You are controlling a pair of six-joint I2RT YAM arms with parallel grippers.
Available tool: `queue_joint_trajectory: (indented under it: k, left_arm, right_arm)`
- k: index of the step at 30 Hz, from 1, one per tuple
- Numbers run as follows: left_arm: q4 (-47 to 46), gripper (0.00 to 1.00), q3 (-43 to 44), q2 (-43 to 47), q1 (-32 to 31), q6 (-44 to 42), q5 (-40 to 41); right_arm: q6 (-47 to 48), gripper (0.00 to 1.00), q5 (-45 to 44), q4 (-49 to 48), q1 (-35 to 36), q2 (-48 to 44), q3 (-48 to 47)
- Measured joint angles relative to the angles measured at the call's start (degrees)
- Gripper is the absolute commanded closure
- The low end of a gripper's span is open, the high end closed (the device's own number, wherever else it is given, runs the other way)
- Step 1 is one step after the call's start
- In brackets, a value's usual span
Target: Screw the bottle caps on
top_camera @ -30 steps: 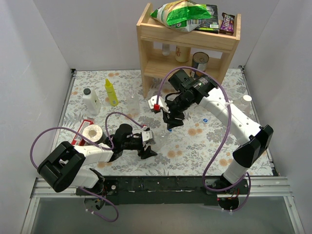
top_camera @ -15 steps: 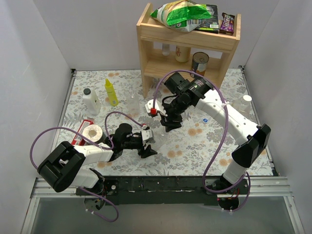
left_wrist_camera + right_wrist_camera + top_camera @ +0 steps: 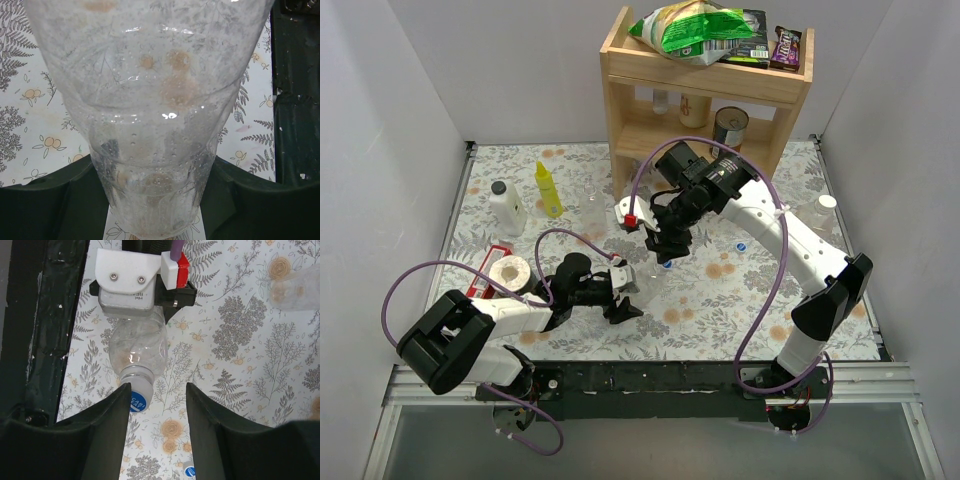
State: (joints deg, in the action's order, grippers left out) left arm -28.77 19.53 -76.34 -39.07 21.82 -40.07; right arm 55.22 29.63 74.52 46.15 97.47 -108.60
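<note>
Compared with a second ago, finds the right claw [image 3: 665, 248] drawn a little toward 11 o'clock in the top view, its arm pulled along with it; nothing else displaced. Shows that claw with fingers apart and nothing between them, hanging just off the neck of the slim clear plastic bottle [image 3: 137, 347]. Holds that bottle clamped low on its body in the left claw [image 3: 623, 290], near the middle of the bench [image 3: 720, 300], slightly toward 7 o'clock, neck aimed at the right claw. Appears to carry a small round blue plastic cap [image 3: 136, 401] already on its mouth; how far threaded, impossible to tell. Leaves a second small blue cap [image 3: 741, 246] loose on the floral bench, toward 3 o'clock of the bottle.

Risks from here, by judgement:
- Knocking the cap askew by closing off-centre, since it sits beside one finger rather than midway.
- Cross-threading if twisted while tilted.
- Spinning or denting the thin bottle if the twist outruns the left claw's clamp.

Reads "intel" on the white camera housing [image 3: 127, 275] above the bottle. White letters on the cap top half hidden, perhaps starting "CA". Packet print on the wooden shelf [image 3: 710, 80] too small to read.
</note>
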Motion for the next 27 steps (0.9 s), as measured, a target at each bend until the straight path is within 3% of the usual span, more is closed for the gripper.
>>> queue_joint_trajectory:
  k: [27]
  left_arm:
    - [-0.1,1.0,0.0,0.0,0.0,-0.2,-1.0]
  right_arm:
    - [0.9,0.48,-2.3,-0.4,-2.5,0.3,1.6]
